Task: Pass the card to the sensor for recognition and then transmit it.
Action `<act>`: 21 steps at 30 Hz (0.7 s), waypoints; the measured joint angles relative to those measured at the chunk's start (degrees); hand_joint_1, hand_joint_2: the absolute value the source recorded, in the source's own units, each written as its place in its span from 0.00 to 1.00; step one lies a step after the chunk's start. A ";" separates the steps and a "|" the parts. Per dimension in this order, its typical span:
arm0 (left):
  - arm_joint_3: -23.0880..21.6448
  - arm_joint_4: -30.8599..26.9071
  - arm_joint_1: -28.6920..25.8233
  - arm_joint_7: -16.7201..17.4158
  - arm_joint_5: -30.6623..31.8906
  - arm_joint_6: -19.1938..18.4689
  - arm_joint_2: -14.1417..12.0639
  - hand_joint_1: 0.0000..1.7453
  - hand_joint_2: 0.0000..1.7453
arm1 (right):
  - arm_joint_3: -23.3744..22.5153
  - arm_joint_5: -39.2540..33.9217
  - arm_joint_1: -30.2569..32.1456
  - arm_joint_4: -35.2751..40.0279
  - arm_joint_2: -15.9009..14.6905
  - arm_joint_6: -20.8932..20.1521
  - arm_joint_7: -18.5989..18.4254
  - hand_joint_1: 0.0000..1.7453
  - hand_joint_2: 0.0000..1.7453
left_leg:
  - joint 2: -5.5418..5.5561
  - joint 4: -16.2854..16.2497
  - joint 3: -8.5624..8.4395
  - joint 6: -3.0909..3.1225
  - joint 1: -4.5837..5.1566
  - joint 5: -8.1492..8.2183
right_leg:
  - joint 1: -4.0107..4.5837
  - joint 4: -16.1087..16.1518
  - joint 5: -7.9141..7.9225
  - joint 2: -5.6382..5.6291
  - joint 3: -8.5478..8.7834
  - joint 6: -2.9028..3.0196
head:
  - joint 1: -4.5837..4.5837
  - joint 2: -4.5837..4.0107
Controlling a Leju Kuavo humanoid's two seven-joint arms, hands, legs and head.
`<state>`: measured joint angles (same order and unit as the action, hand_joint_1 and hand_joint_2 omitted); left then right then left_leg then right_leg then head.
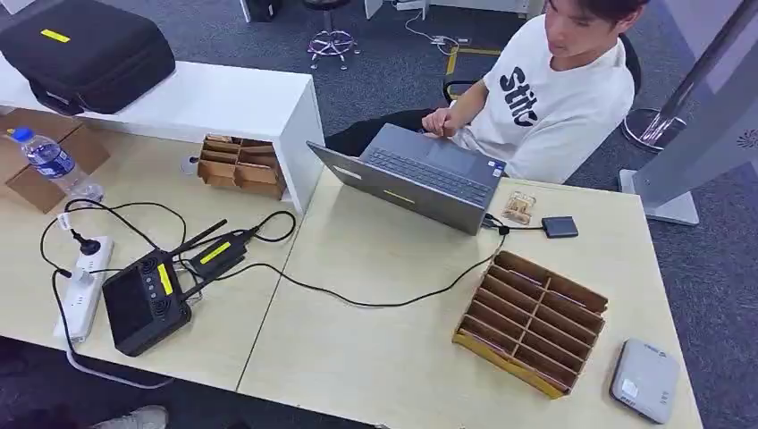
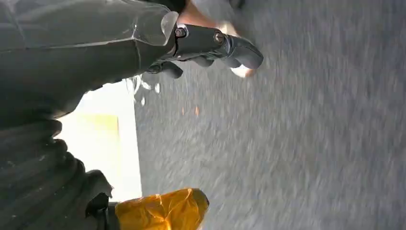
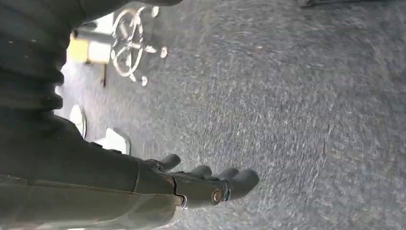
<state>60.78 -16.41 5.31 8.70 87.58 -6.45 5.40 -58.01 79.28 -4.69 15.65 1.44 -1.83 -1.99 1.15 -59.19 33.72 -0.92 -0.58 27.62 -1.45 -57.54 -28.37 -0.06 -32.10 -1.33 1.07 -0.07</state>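
A pale wooden table (image 1: 375,357) is spreading across the head view, and a person in a white shirt (image 1: 554,89) is sitting at its far side, one hand resting by an open grey laptop (image 1: 420,174). A black case (image 1: 85,49) is lying on a white shelf (image 1: 223,98) at the far left. Near the right end of the table a cardboard slotted rack (image 1: 532,320) is sitting, and just beside it, at the near right corner, a grey card sensor (image 1: 645,380) is lying flat. A black controller (image 1: 147,304) with antennas is resting on the left part, beside a white power strip (image 1: 82,286), with a water bottle (image 1: 54,161) further back. A small card is lying on the table just right of the laptop, near its cable. The left hand (image 2: 210,50) is hanging over grey carpet, fingers loosely extended and holding nothing. The right hand (image 3: 206,182) is likewise hanging above the carpet, fingers apart and empty.
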 joint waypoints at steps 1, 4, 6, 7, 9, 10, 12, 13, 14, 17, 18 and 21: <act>-0.13 0.00 -0.12 0.52 0.00 1.38 0.18 0.00 1.00 | 0.00 -0.32 0.00 0.00 0.04 2.49 -0.48 0.00 1.00 | 0.00 0.00 0.01 0.00 -0.01 0.00 | 0.01 0.00 0.00 0.00 0.00 0.00 | -0.02 0.00; -0.09 -0.04 -0.15 1.49 -0.48 8.23 0.92 0.00 1.00 | -1.44 -4.37 -0.27 0.44 0.17 8.70 -1.16 0.00 1.00 | -0.01 0.00 0.01 0.00 0.00 0.00 | 0.00 0.00 0.00 0.00 0.02 0.00 | -0.02 0.00; 0.02 -0.15 0.01 1.11 -0.39 7.32 0.81 0.00 1.00 | -2.19 -3.80 -0.36 0.68 0.17 6.41 -0.83 0.00 1.00 | -0.02 0.00 0.01 0.00 0.02 0.00 | -0.02 0.00 0.00 -0.01 0.03 0.00 | 0.00 0.00; 0.02 -0.15 0.04 0.48 -0.24 4.82 0.57 0.00 1.00 | -2.16 -2.55 -0.32 0.66 0.11 3.33 -0.43 0.00 1.00 | -0.02 0.00 0.01 0.00 0.01 0.00 | -0.01 0.00 0.00 -0.01 0.02 0.00 | 0.00 0.00; 0.00 -0.11 0.05 0.07 -0.09 0.00 0.17 0.00 1.00 | -1.97 -0.72 -0.34 0.48 0.11 -0.49 0.48 0.00 1.00 | -0.04 -0.01 -0.01 0.00 0.01 0.00 | -0.01 0.00 0.00 -0.02 0.01 0.00 | 0.02 0.00; -0.11 -0.07 -0.04 -0.07 -0.04 0.57 0.20 0.00 1.00 | -1.97 -1.12 -0.27 0.35 0.11 0.44 0.48 0.00 1.00 | -0.02 -0.01 -0.01 0.00 0.02 0.00 | -0.01 0.00 0.00 0.00 0.01 0.00 | 0.00 0.00; -0.53 -0.07 -0.23 0.06 -0.22 6.34 0.65 0.00 1.00 | -2.60 -3.66 -0.32 0.24 0.63 4.51 -0.19 0.00 1.00 | -0.01 0.00 0.00 0.00 0.02 0.00 | -0.02 0.00 0.00 0.01 -0.01 0.00 | 0.04 0.00; -0.52 -0.09 -0.18 0.31 -0.46 9.02 0.83 0.00 1.00 | -3.25 -4.81 -0.44 0.26 0.68 6.13 -0.44 0.00 1.00 | -0.01 0.00 0.00 0.00 0.01 0.00 | -0.01 0.00 0.00 0.00 0.00 0.00 | 0.00 0.00; -0.52 -0.11 -0.11 0.35 -0.50 10.37 0.81 0.00 1.00 | -3.78 -5.27 -0.53 0.31 0.63 6.91 -0.55 0.00 1.00 | -0.03 0.00 0.00 0.00 -0.03 0.00 | 0.03 0.00 0.00 -0.01 0.02 0.00 | -0.02 0.00; -0.35 -0.66 -0.01 0.26 -0.70 10.34 0.48 0.00 1.00 | -4.50 -4.01 -0.55 0.50 0.57 4.29 -0.24 0.00 1.00 | -0.06 0.00 0.00 0.00 -0.03 0.00 | 0.03 0.00 0.00 -0.02 0.01 0.00 | -0.02 0.00; -0.35 -0.72 0.02 0.09 -0.46 8.78 0.20 0.00 1.00 | -4.44 -2.46 -0.54 0.46 0.57 1.85 0.00 0.00 1.00 | -0.07 0.00 0.00 0.00 -0.03 0.00 | 0.03 0.00 0.00 -0.02 0.01 0.00 | -0.02 0.00; -0.35 -0.70 0.07 -0.26 -0.20 4.09 -0.33 0.00 1.00 | -3.59 0.81 -0.48 -0.06 0.59 -3.06 0.44 0.00 1.00 | -0.04 0.00 -0.01 0.00 -0.02 0.00 | 0.03 0.00 0.00 -0.01 0.01 0.00 | 0.00 0.00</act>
<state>60.43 -17.11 5.38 8.44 87.38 -2.36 5.07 -61.59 80.08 -5.17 15.59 2.03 -4.90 -1.55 1.11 -59.20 33.72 -0.92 -0.60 27.63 -1.43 -57.54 -28.37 -0.07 -32.10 -1.33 1.07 -0.07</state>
